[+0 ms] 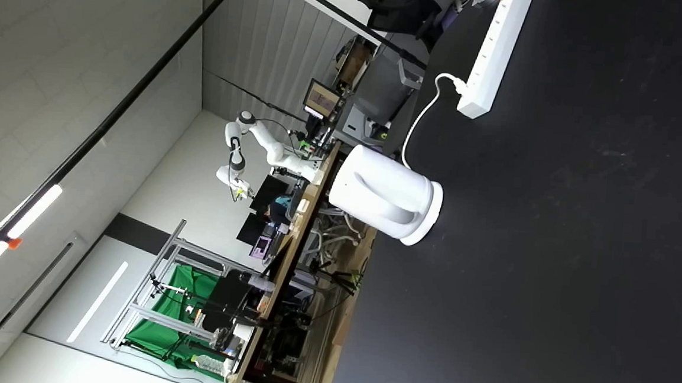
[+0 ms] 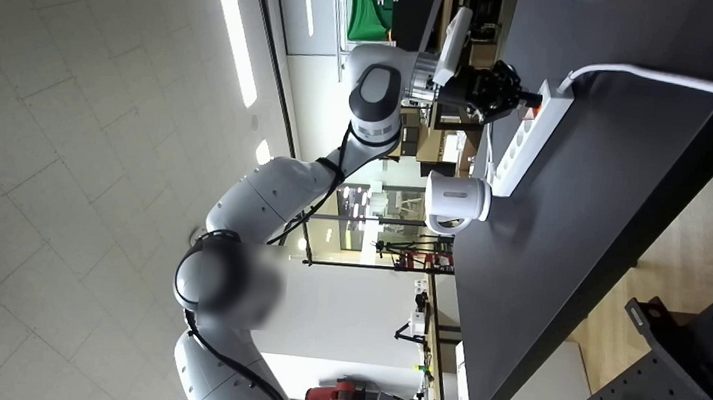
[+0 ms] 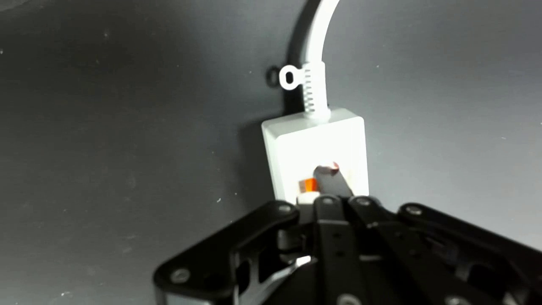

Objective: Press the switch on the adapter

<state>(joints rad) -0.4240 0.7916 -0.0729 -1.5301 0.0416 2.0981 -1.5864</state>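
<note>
The adapter is a long white power strip on the black table, seen in an exterior view (image 1: pixel 494 56), in an exterior view (image 2: pixel 529 150) and at its cord end in the wrist view (image 3: pixel 326 144). Its orange-red switch (image 2: pixel 536 114) is near the thick cord's end. In the wrist view only part of the switch (image 3: pixel 311 184) shows beside my fingertips. My gripper (image 2: pixel 532 100) looks shut and empty and points down at the switch; its grey tip (image 3: pixel 332 182) overlaps the switch area. I cannot tell whether it touches or presses it. In an exterior view it is mostly cut off at the top.
A white jug (image 1: pixel 385 188) stands beside the strip's far end, also seen in an exterior view (image 2: pixel 456 198). A thin white cord (image 1: pixel 421 118) runs from a plug in the strip towards it. The thick white cord (image 2: pixel 659 76) passes over the table edge.
</note>
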